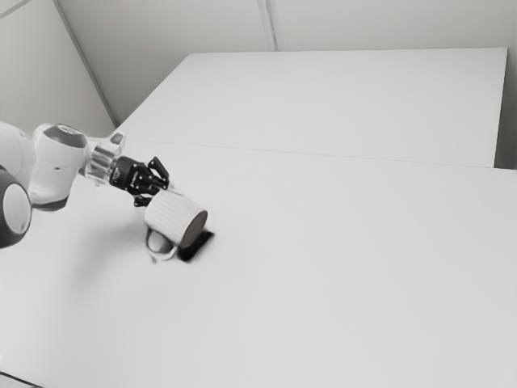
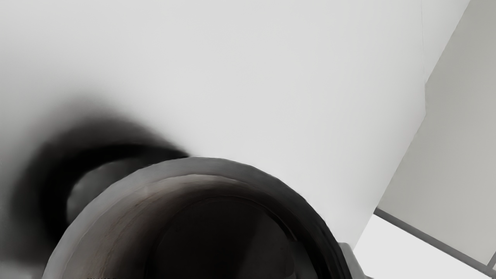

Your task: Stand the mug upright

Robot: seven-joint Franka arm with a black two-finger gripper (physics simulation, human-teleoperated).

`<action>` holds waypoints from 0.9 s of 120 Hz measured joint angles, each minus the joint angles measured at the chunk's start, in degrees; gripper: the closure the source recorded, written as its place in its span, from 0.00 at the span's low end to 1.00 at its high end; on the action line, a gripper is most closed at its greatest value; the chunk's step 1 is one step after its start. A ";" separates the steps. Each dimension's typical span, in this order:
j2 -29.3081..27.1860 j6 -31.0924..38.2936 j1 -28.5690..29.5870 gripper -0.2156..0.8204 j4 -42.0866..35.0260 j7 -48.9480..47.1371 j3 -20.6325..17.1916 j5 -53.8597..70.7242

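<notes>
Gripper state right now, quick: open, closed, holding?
Gripper: at the tilted mug's open end; whether it's open, closed or holding the mug can't be told from these views.

Mug (image 1: 172,215): off-white outside, faint fine lines; flat end at its 4 o'clock, dark grey. Inside, in the wrist view: brownish grey, passing to near-black; rim, mid-grey to black. Handle (image 1: 165,256): pale grey, darker in part. My arm (image 1: 60,166), exterior view's 9 o'clock: white, dark grey bands. My hand (image 1: 155,187): black. Table (image 1: 347,267): plain pale grey, one thin darker line. Shadow (image 1: 197,247), mug's 5 o'clock: black. Wall (image 1: 178,28): light warm grey, mid-grey strip (image 1: 271,28) at 12 o'clock.
</notes>
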 joint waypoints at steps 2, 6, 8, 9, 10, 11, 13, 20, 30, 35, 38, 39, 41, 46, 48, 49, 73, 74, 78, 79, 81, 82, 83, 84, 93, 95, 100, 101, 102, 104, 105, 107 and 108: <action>-0.55 0.27 -0.37 0.92 0.03 -0.01 0.00 1.40; -1.54 0.85 -1.20 0.92 0.06 -0.04 -0.01 4.24; -2.04 1.22 -1.73 0.92 0.05 -0.06 -0.01 5.73; -2.29 1.44 -2.01 0.92 0.04 -0.06 -0.02 6.50; -2.54 1.69 -2.31 0.92 0.04 -0.07 -0.03 7.33; -2.76 1.94 -2.61 0.92 0.04 -0.08 -0.04 8.10; -3.16 2.47 -3.20 0.92 0.04 -0.10 -0.07 9.67; -4.30 4.79 -5.56 0.91 -0.09 -0.23 -0.35 15.31; -5.81 8.30 -7.77 0.91 -0.33 -0.82 -2.14 23.12; -6.44 10.03 -8.49 0.91 -0.42 -1.52 -3.56 27.35; -6.73 11.06 -8.74 0.91 -0.46 -2.05 -4.55 29.96; -6.83 11.40 -8.79 0.92 -0.46 -2.24 -4.93 30.86; -6.99 12.06 -8.92 0.92 -0.48 -2.63 -5.59 32.54; -7.45 13.57 -9.11 0.92 -0.53 -3.74 -7.20 36.43; -7.60 14.14 -9.18 0.92 -0.62 -4.20 -7.75 37.76; -7.70 14.42 -9.22 0.91 -0.70 -4.43 -7.99 38.39; -10.22 20.90 -11.36 0.91 -4.49 -11.47 -10.80 47.57; -10.27 21.23 -11.40 0.91 -4.70 -11.77 -10.91 47.79; -10.46 22.63 -11.55 0.91 -5.57 -12.93 -11.26 48.57; -10.50 22.99 -11.59 0.91 -5.80 -13.21 -11.33 48.75; -10.58 23.74 -11.66 0.91 -6.24 -13.76 -11.43 49.11; -10.61 24.12 -11.68 0.91 -6.45 -14.03 -11.49 49.28; -10.64 24.49 -11.70 0.91 -6.64 -14.29 -11.53 49.45; -10.68 24.85 -11.70 0.91 -6.83 -14.56 -11.58 49.60; -10.82 27.96 -11.73 0.92 -8.04 -16.78 -11.94 50.60; -10.83 28.60 -11.74 0.92 -8.26 -17.24 -11.97 50.75; -10.83 30.14 -11.71 0.91 -8.88 -18.34 -12.06 51.06; -10.83 30.43 -11.70 0.91 -8.99 -18.55 -12.08 51.10; -10.82 30.70 -11.65 0.91 -9.10 -18.75 -12.17 51.15; -10.80 31.23 -11.63 0.91 -9.27 -19.16 -12.30 51.23; -10.79 31.48 -11.64 0.91 -9.34 -19.36 -12.34 51.27; -10.73 31.97 -11.66 0.91 -9.44 -19.75 -12.43 51.34; -10.71 32.21 -11.68 0.91 -9.50 -19.94 -12.47 51.37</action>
